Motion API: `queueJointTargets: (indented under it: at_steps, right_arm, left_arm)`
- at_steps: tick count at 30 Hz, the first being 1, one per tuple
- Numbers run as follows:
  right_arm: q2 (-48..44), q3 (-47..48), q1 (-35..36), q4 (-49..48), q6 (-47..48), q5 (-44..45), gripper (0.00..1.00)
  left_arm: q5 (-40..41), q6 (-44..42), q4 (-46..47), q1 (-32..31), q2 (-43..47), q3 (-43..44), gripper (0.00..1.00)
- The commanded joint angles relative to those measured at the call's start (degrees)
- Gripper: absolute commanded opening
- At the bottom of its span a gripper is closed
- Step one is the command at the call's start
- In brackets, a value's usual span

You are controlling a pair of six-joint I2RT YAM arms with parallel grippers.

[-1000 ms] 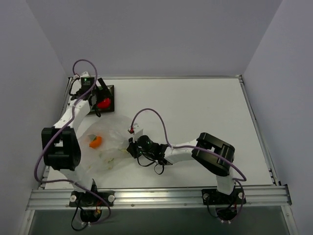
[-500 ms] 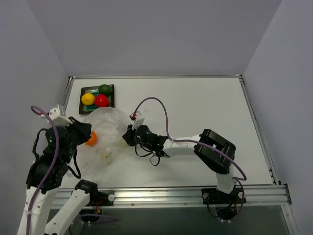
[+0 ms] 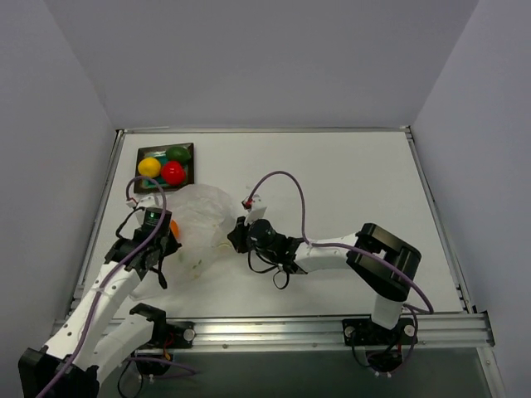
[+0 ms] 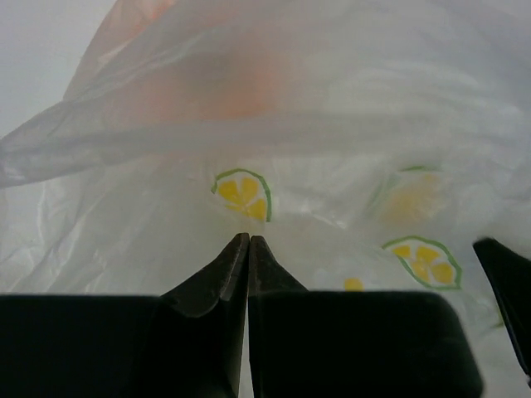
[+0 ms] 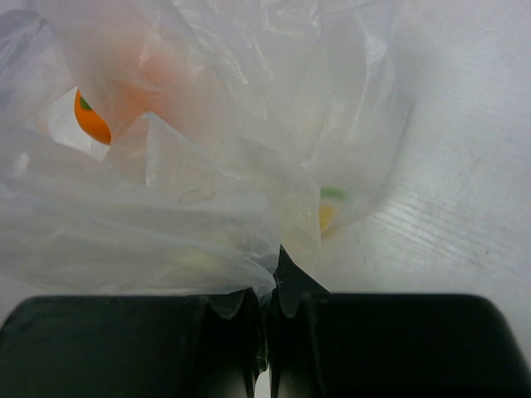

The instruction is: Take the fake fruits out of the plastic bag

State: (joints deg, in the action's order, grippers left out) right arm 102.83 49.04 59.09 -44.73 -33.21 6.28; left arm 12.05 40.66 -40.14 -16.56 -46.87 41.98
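Note:
The plastic bag lies crumpled left of centre on the table. An orange fruit is inside it, seen blurred through the film in the left wrist view and through a gap in the right wrist view. My left gripper is shut, its tips against the bag's printed side with nothing seen between them. My right gripper is shut on a bunched fold of the bag at its right edge. The yellow, dark green and red fruits sit in the tray.
The dark-framed tray stands at the back left corner, just beyond the bag. The left wall runs close beside my left arm. White tabletop stretches to the right of the bag.
My left arm has swung back from the tray to the bag's left side, leaving the red fruit in the tray, and its jaws have closed. The right gripper shifted slightly right, still holding the bag.

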Motion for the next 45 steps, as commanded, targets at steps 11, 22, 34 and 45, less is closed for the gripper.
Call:
queueJointTargets:
  at_steps: [11, 22, 34, 45]
  right_arm:
    - [-11.2, -12.0, 13.1, -3.5, -3.7, 11.6, 0.0]
    - [-10.9, -9.2, 11.8, -2.8, -1.0, 12.1, 0.0]
    - [-9.3, -6.6, 11.0, -3.1, 0.3, 8.2, 0.0]
    - [-9.7, -6.8, 10.9, -3.6, 0.4, 7.7, 0.0]
  left_arm:
    - [15.7, 3.9, 15.1, -1.1, -9.3, -7.2, 0.27]
    - [6.8, 1.2, 19.1, -3.3, -14.5, -2.6, 0.64]
    - [5.4, 1.1, 21.2, -5.1, -20.4, 1.1, 0.69]
    - [12.4, 0.9, 16.4, -10.5, -19.7, 5.4, 0.62]
